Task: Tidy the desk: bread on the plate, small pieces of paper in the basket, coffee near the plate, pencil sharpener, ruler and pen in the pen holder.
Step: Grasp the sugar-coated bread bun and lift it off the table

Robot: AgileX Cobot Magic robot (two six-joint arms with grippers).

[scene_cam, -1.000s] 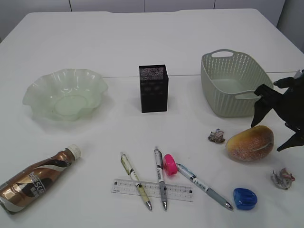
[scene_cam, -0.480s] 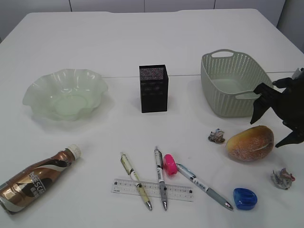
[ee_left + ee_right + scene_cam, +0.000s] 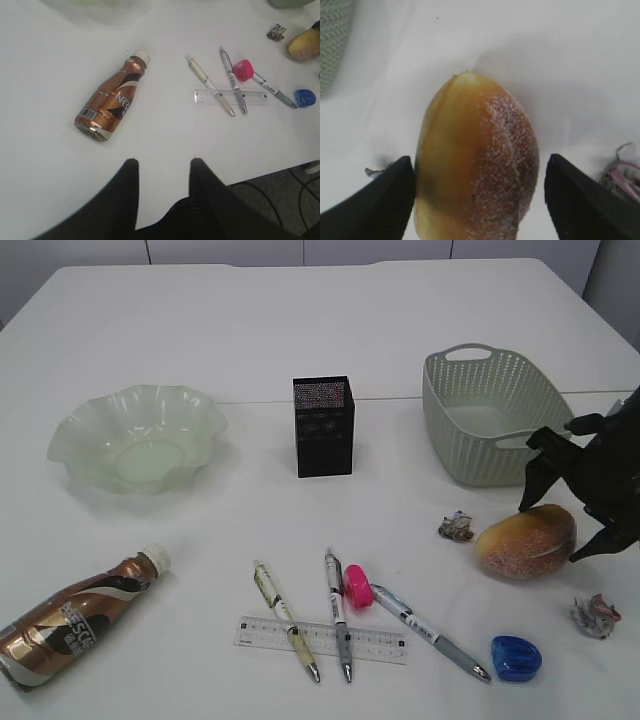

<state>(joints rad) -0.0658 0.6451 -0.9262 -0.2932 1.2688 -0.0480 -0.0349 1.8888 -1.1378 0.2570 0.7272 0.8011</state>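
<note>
A bread roll [image 3: 526, 542] lies on its side on a white table [image 3: 300, 330], at the right. It is oval and golden brown, paler yellow along one side, with a dusting of sugar over its darker side. The right claw [image 3: 560, 534] hangs just above it with its two black fingers [image 3: 535, 480] spread wide, one at each side of the roll. In the right wrist view the roll [image 3: 476, 160] fills the gap between the fingertips [image 3: 375, 205]; the left one is just beside the crust, and whether it touches cannot be told. The claw holds nothing. A green basket [image 3: 490, 415] stands just beyond the roll, and crumpled paper scraps [image 3: 456, 527] lie to its left and right. The left claw [image 3: 162, 175] is released too, hovering near the table's front edge, with a coffee bottle [image 3: 112, 102] lying beyond it
</note>
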